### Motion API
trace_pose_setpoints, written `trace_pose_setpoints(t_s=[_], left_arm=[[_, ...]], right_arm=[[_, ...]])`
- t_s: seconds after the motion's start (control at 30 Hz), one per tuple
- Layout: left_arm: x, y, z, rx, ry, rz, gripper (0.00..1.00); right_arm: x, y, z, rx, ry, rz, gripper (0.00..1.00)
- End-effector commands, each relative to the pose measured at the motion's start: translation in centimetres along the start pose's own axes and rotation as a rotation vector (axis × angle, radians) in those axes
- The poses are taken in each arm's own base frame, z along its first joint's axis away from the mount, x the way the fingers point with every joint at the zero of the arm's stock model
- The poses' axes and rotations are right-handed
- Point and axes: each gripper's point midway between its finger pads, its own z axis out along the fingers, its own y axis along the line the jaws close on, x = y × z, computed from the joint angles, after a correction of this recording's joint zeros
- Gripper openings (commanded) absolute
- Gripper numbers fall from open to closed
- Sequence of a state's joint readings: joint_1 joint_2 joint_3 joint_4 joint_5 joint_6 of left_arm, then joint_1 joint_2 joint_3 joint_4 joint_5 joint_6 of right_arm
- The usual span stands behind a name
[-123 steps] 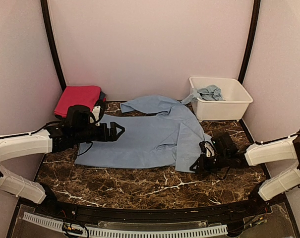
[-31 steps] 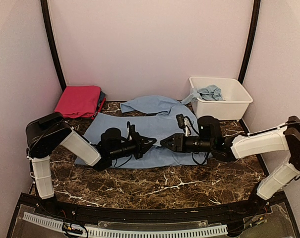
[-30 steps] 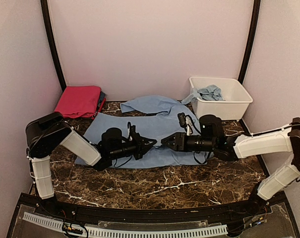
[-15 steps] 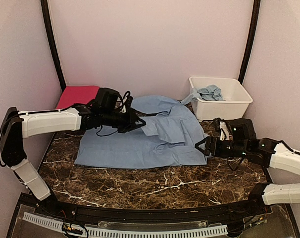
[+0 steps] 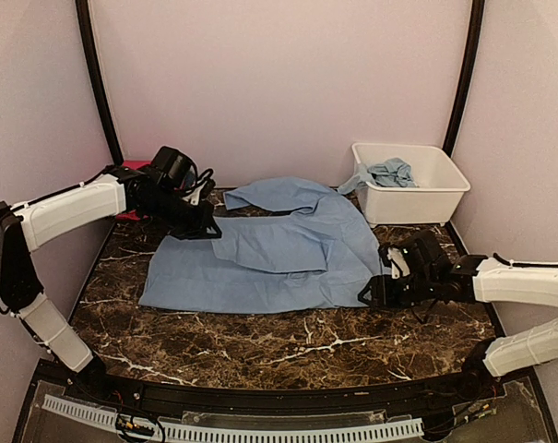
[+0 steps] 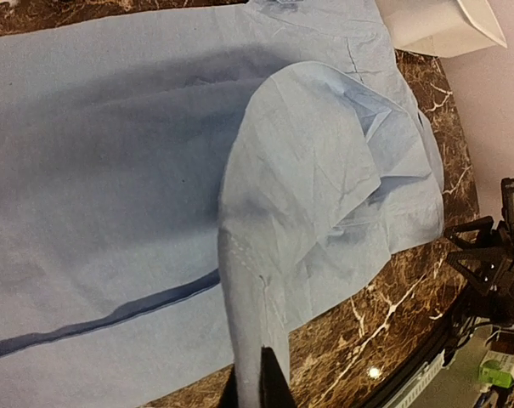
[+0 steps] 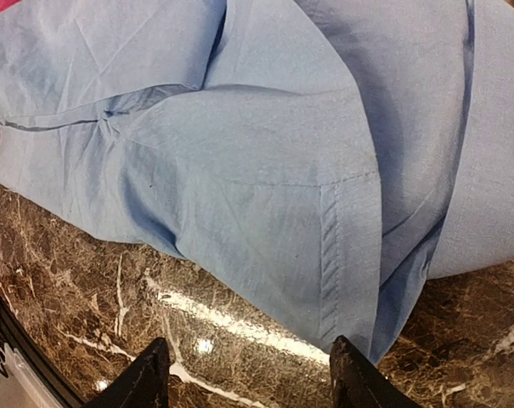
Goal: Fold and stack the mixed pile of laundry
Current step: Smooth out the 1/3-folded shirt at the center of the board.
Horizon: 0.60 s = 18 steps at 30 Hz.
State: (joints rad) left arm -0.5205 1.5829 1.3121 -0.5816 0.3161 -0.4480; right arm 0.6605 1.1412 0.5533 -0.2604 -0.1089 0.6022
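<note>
left wrist alone shows left gripper (image 6: 261, 376) pinching blue garment (image 6: 112, 170); right gripper (image 7: 252, 367) spread.

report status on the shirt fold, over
Left claw shut on blue shirt, flap raised at far left. Right claw open at the shirt's near right hem, gripping nothing. White tub far right, clear of both claws.

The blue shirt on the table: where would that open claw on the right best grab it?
Probably by its stitched hem corner at the near right, coming in low from the right. That corner lies at the shirt's edge with bare table beside it, facing the open right gripper.
</note>
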Motion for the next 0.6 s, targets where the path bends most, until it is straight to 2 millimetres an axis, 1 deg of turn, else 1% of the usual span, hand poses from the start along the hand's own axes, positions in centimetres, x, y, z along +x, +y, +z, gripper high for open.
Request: trace_pose_setpoints(t_s=[0.0, 0.03, 0.07, 0.1, 0.13, 0.17, 0.2, 0.23, 0.27, 0.3, 0.33, 0.4, 0.47, 0.5, 0.53, 0.57], left_arm=[[-4.6, -2.1, -4.8, -0.020, -0.112, 0.217, 0.00], [-5.1, -2.0, -3.7, -0.031, -0.091, 0.263, 0.00], [-6.8, -3.2, -4.7, -0.031, -0.125, 0.304, 0.00], [-7.4, -3.1, -3.5, -0.053, -0.106, 0.358, 0.00], [-8.8, -4.2, -4.2, -0.091, -0.142, 0.409, 0.00], [-8.7, -4.4, -2.5, -0.126, -0.106, 0.493, 0.00], [-10.7, -5.2, -3.5, -0.191, -0.169, 0.548, 0.00], [-11.2, -4.9, -2.2, -0.299, -0.164, 0.643, 0.00], [-12.5, -5.7, -2.6, -0.348, -0.202, 0.734, 0.00], [-13.3, -6.1, -1.8, -0.426, -0.229, 0.792, 0.00], [-14.0, -6.6, -1.4, -0.464, -0.241, 0.873, 0.00], [-15.6, -7.8, -1.4, -0.539, -0.304, 0.960, 0.00], [-17.1, -8.8, -2.2, -0.581, -0.372, 1.004, 0.00], [-18.4, -9.2, -3.1, -0.616, -0.436, 1.002, 0.00], [-19.0, -9.4, -3.6, -0.647, -0.455, 1.046, 0.00], [-20.2, -9.7, -4.4, -0.690, -0.515, 1.047, 0.00]], right_arm=[[-2.6, 2.1, 0.4, -0.080, -0.067, -0.046, 0.58], [-2.9, 2.4, 0.6, -0.090, -0.070, -0.050, 0.57], [-3.2, 2.7, 0.6, -0.097, -0.073, -0.055, 0.56], [-3.4, 2.8, 0.7, -0.099, -0.075, -0.057, 0.55], [-3.6, 2.9, 0.8, -0.098, -0.078, -0.059, 0.54], [-3.9, 2.8, 0.8, -0.093, -0.083, -0.060, 0.54], [-4.0, 2.6, 0.8, -0.086, -0.084, -0.055, 0.54], [-4.1, 2.4, 0.7, -0.085, -0.086, -0.050, 0.53], [-4.3, 2.2, 0.6, -0.086, -0.092, -0.043, 0.53], [-4.4, 2.0, 0.5, -0.090, -0.097, -0.036, 0.53], [-4.5, 1.8, 0.3, -0.094, -0.101, -0.030, 0.53], [-4.7, 1.4, 0.0, -0.098, -0.112, -0.022, 0.52], [-4.9, 1.1, -0.2, -0.102, -0.117, -0.015, 0.52], [-4.9, 1.0, -0.2, -0.103, -0.119, -0.013, 0.52], [-5.0, 1.0, -0.2, -0.107, -0.120, -0.012, 0.51], [-5.0, 1.1, -0.1, -0.113, -0.120, -0.015, 0.51]])
